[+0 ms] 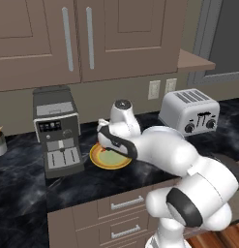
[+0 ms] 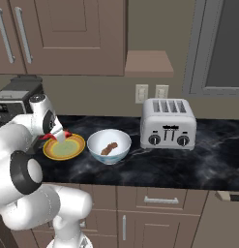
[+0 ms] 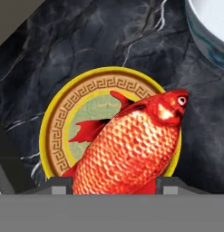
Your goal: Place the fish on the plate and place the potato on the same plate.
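The two-finger gripper [image 3: 113, 183] was closed on the small bright red-orange scaled fish [image 3: 131, 147], which was held between the two dark fingertips [image 3: 59, 183] in the hand view, directly above the flat round yellow plate with the orange-brown patterned rim [image 3: 56, 131]. Whether the fish was touching the plate could not be determined. In the right base view, the fish [image 2: 67, 134] was seen as a red patch at the gripper [image 2: 59, 137], over the far left part of the plate [image 2: 75, 151]. The plate was positioned on the black marbled countertop [image 2: 188, 169], just left of the deep pale blue-white bowl [image 2: 109, 145]. A small brownish-tan lump, the potato [image 2: 109, 148], was lying inside that bowl. The silver toaster [image 2: 168, 124] was located to the right of the bowl, and the grey coffee machine [image 1: 57, 131] was located to the left of the plate [image 1: 99, 162].
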You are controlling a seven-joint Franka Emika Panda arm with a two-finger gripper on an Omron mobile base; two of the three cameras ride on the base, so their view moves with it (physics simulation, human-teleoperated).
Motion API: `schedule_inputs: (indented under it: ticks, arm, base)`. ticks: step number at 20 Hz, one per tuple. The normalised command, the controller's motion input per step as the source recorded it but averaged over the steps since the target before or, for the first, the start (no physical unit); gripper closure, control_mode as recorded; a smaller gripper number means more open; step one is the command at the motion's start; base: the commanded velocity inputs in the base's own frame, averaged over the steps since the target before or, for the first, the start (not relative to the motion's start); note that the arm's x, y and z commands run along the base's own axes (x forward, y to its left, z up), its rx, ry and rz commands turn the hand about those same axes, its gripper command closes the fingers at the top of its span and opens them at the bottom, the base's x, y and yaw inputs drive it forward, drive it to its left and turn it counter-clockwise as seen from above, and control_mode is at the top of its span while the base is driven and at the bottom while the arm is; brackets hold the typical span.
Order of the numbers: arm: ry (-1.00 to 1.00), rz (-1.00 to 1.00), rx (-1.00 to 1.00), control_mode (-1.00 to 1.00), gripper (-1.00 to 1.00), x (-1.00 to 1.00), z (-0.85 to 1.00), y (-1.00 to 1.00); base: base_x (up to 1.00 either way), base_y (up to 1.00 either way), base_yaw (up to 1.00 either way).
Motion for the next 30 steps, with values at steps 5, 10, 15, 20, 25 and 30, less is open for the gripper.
schedule_inputs:
  ticks: [5,10,15,20,25,30]
  arm:
    - [0.00,0.00,0.00,-1.00,1.00,0.16,-0.33,0.01]
    - [0.00,0.00,0.00,-1.00,1.00,0.14,-0.36,0.06]
    - [0.00,0.00,0.00,-1.00,1.00,0.21,-0.18,0.13]
    - [0.03,0.00,0.00,-1.00,-1.00,0.10,0.04,0.05]
    - [0.02,0.00,0.00,-1.00,-1.00,-0.18,0.77,-0.13]
    - [0.00,0.00,0.00,-1.00,-1.00,-0.66,0.34,-0.75]
  base:
    - [0.00,0.00,0.00]
    - [0.00,0.00,0.00]
    - [0.00,0.00,0.00]
    - [0.00,0.00,0.00]
    - [0.00,0.00,0.00]
    - [0.00,0.00,0.00]
